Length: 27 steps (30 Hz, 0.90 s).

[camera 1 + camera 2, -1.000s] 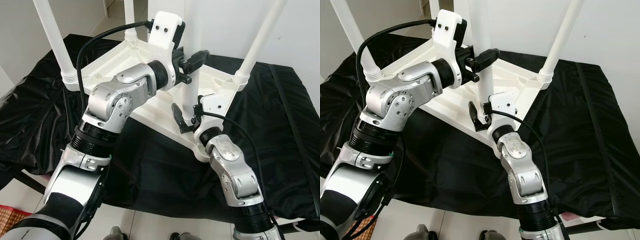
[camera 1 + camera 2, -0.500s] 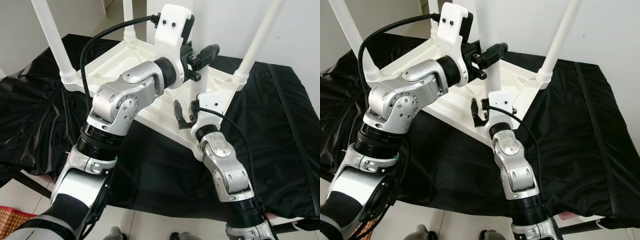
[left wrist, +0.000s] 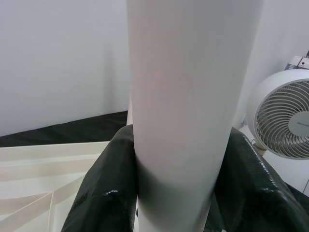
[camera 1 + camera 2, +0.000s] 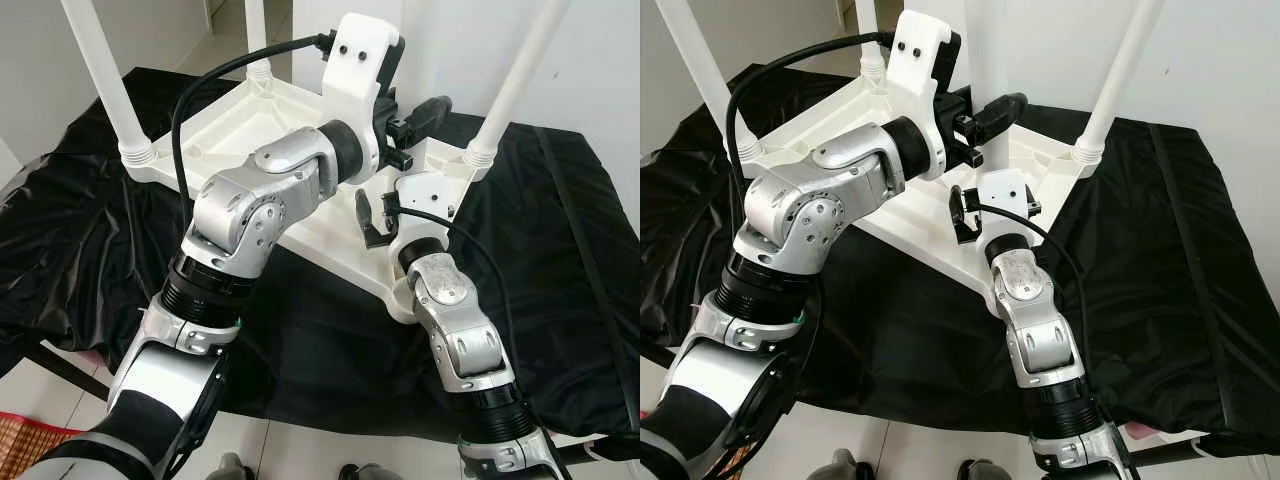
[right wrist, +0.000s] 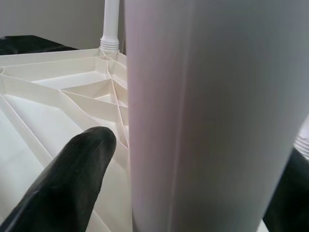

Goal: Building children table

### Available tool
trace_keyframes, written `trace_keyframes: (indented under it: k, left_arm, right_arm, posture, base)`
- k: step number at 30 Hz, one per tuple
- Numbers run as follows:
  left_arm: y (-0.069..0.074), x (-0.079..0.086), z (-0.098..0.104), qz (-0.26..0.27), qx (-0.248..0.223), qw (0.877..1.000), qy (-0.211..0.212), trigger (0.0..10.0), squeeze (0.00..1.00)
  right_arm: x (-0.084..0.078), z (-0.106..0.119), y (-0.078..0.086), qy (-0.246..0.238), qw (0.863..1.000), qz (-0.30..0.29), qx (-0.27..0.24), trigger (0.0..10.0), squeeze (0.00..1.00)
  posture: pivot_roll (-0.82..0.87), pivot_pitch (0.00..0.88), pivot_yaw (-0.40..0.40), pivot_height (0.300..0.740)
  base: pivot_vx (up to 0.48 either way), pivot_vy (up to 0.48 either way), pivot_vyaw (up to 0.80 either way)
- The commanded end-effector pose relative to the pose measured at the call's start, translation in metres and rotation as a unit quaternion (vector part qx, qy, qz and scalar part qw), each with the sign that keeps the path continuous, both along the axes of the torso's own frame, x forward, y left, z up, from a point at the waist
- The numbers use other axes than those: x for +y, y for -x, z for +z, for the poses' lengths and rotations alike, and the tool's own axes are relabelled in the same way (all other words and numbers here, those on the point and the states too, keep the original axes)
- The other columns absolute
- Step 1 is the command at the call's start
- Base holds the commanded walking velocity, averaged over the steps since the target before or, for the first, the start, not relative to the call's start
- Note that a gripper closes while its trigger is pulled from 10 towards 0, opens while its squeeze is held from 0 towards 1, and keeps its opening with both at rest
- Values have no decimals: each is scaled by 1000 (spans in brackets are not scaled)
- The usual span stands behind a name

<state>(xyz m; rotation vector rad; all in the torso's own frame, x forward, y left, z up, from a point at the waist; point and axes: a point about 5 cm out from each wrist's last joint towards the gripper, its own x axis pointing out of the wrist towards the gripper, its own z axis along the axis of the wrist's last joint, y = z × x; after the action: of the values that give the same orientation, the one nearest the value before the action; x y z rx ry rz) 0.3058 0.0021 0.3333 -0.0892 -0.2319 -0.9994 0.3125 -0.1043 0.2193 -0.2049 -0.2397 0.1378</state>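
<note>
The white children's table (image 4: 250,130) lies upside down on a black cloth (image 4: 560,250). Three white legs stand in its corners: at the left (image 4: 100,70), the right (image 4: 510,90) and the back (image 4: 258,30). A fourth white leg (image 3: 193,72) stands upright over the near corner (image 4: 398,298). My left gripper (image 4: 412,118) is shut on it high up, both fingers (image 3: 101,193) pressed to its sides. Lower down, my right gripper (image 4: 378,212) is around the same leg (image 5: 193,72). It is open, with a small gap at one finger (image 5: 72,179).
The black cloth covers the low platform on all sides of the table, and tiled floor (image 4: 330,450) shows at its near edge. A white fan (image 3: 285,116) stands beyond the table by the white wall.
My left gripper has moved a little up and to the right with the leg. My right gripper has moved only a little, mostly level. The camera shifted slightly.
</note>
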Motion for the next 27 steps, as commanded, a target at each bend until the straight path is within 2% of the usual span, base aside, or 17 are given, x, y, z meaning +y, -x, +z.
trace_keyframes:
  k: [1,12,14,15,18,19,20,21,27]
  left_arm:
    - [5,-4,2,-14,-10,1000,-3,10000,0]
    - [8,-6,1,-18,-13,1000,-5,10000,0]
    - [9,-7,2,-19,-19,1000,-3,10000,0]
    - [11,-8,3,-18,-37,999,-1,10000,0]
    - [12,-8,2,-33,-24,999,12,10000,0]
    - [13,-8,2,-41,-16,999,23,10000,1000]
    - [14,-7,3,-46,-11,998,29,10000,1000]
    - [14,-6,4,-48,-16,998,31,10000,1000]
    - [20,-4,11,-68,-21,996,53,10000,1000]
  right_arm:
    - [0,-1,1,4,1000,4,4,78,0]
    - [-1,-3,3,8,1000,4,17,0,0]
    - [-3,-3,3,4,1000,-3,18,0,0]
    - [-4,-3,2,-1,1000,-8,18,0,0]
    - [-6,-2,1,-2,1000,-17,19,0,0]
    - [-7,-2,1,-4,1000,-21,20,4941,0]
    - [-7,-2,1,-5,1000,-23,21,4980,0]
    - [-8,-2,0,-8,999,-25,23,10000,0]
    - [-9,-2,-2,-16,999,-32,25,10000,0]
  posture:
    - [11,117,-23,740]
    - [4,121,-21,740]
    - [4,121,-21,740]
    - [4,121,-20,740]
    - [3,121,-21,740]
    - [3,121,-21,740]
    - [6,119,-21,740]
    - [6,119,-21,740]
    - [13,113,-26,740]
  base:
    - [0,0,0]
    - [0,0,0]
    - [0,0,0]
    - [0,0,0]
    - [0,0,0]
    - [0,0,0]
    - [0,0,0]
    - [0,0,0]
    - [0,0,0]
